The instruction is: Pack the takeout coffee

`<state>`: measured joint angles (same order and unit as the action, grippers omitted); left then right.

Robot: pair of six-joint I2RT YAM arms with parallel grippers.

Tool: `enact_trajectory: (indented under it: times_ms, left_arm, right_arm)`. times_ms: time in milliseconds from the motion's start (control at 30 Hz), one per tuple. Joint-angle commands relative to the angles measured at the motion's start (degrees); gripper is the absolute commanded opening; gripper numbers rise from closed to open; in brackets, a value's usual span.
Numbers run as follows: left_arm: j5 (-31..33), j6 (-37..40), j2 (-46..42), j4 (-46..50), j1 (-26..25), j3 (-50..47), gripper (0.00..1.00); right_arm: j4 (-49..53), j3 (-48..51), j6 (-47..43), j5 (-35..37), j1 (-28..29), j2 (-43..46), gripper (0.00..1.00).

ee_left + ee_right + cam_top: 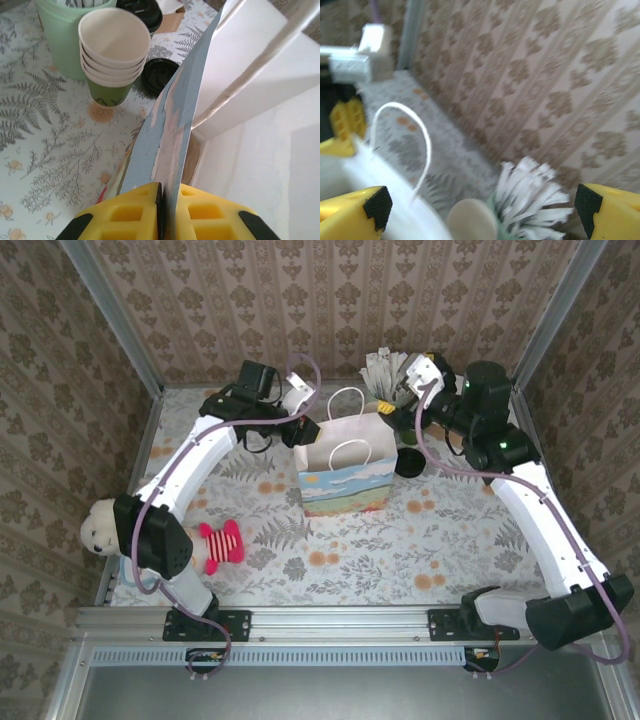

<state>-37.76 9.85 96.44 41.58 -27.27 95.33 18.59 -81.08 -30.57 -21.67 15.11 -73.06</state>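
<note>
Left arm stretched toward back of table, left gripper (pixel 161 192) clamped on gift bag (pixel 345 485) at its left rim. Right arm reaches back-right. Right gripper (pixel 482 205) has jaws wide apart, nothing held, above cup of white sticks (pixel 530 195) and stack of lidless cups (pixel 112 50). Loose black lid flat on table just right of bag, right forearm beside it.
</note>
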Motion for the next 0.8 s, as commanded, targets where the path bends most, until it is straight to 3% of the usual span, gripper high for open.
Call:
enact_trajectory:
  times_ms: [0, 133, 300, 400, 567, 667, 767]
  left_arm:
    - [-3.8, 4.0, 0.2, 0.8, 0.4, 2.7, 0.15]
    - [-4.0, 5.1, 0.9, 1.4, 0.4, 3.8, 0.15]
    - [-6.0, 6.4, 1.5, 1.6, 0.4, 4.1, 0.15]
    - [-7.2, 7.3, 2.4, 3.0, 0.4, 5.3, 0.16]
    - [-10.7, 8.1, 4.0, 5.9, 0.4, 8.4, 0.18]
    - [-14.6, 8.5, 3.3, 5.4, 0.4, 8.4, 0.20]
    - [-13.9, 7.9, 1.4, 3.4, 0.6, 6.9, 0.22]
  right_arm:
    - [19.6, -2.6, -2.8, -9.5, 0.3, -4.8, 0.95]
    - [26.6, -9.5, -3.9, -14.4, 0.4, -11.9, 0.93]
    - [26.9, -12.3, -5.1, -7.1, 1.8, -18.3, 0.87]
    - [30.2, -16.9, -5.9, -8.6, 2.2, -21.7, 0.65]
    - [33.5, -19.5, -6.9, -12.9, 2.8, -23.4, 0.43]
    - [36.0, -20.6, -7.7, -10.4, 4.0, -23.7, 0.32]
    - [35.5, -19.3, -7.5, -6.5, 5.2, -22.5, 0.16]
